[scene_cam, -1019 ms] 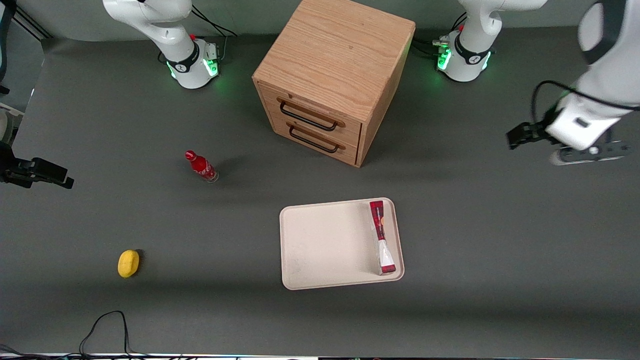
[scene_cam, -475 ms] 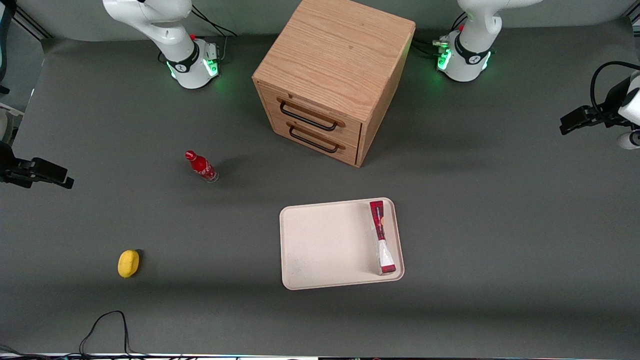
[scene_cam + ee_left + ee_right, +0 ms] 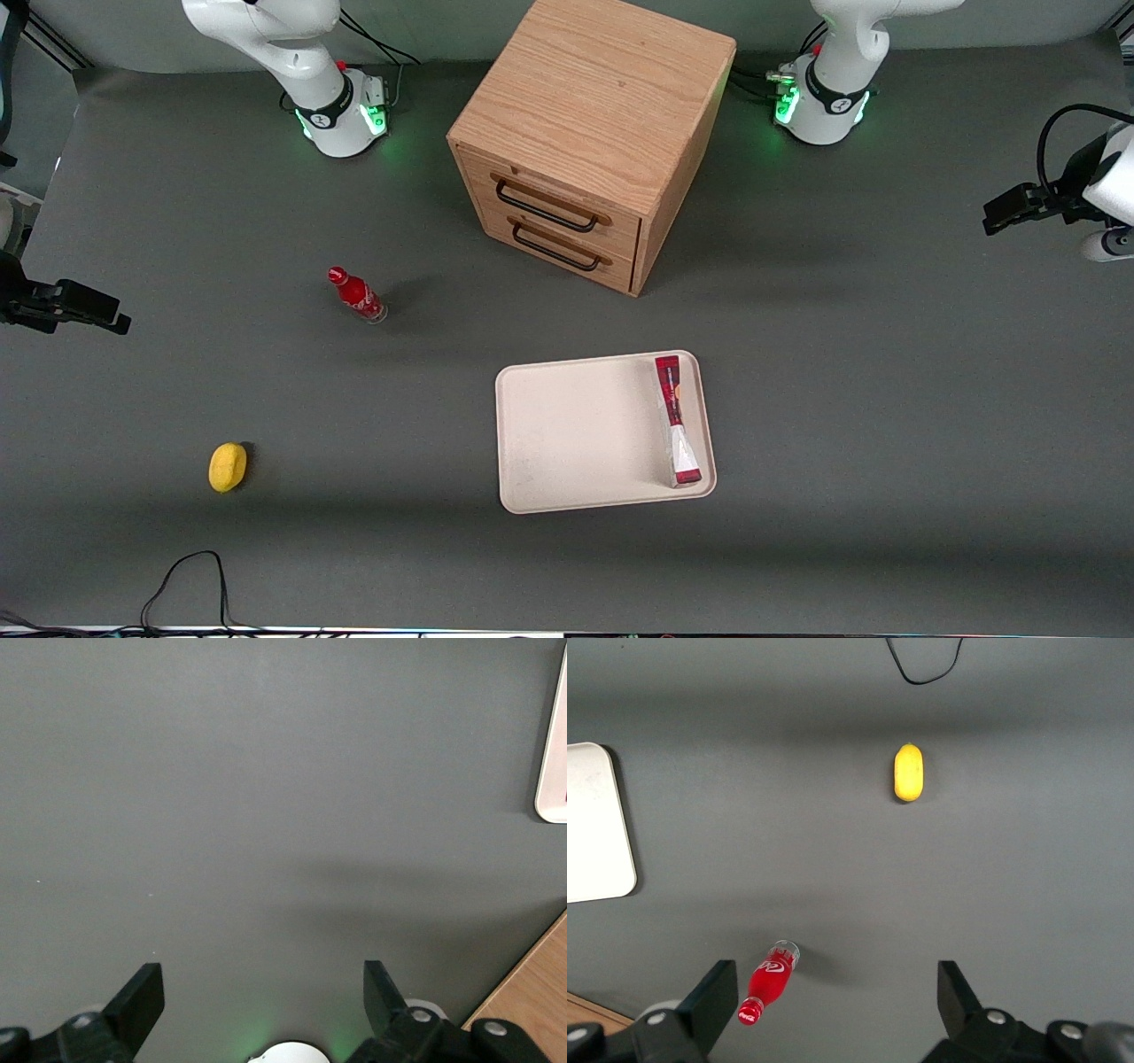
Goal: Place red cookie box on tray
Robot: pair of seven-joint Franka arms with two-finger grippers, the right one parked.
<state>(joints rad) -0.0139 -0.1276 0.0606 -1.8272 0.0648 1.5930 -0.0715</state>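
Red cookie box (image 3: 675, 420) stays on the tray (image 3: 567, 434); wide-open, empty claw (image 3: 261, 1001) has retreated to the working arm's end

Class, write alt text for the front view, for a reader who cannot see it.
A red cookie box lies flat on a cream tray, along the tray's edge toward the working arm's end of the table. The open claw hangs empty at that end, away from the tray. A wooden cabinet, a red bottle and a yellow lemon stand elsewhere.
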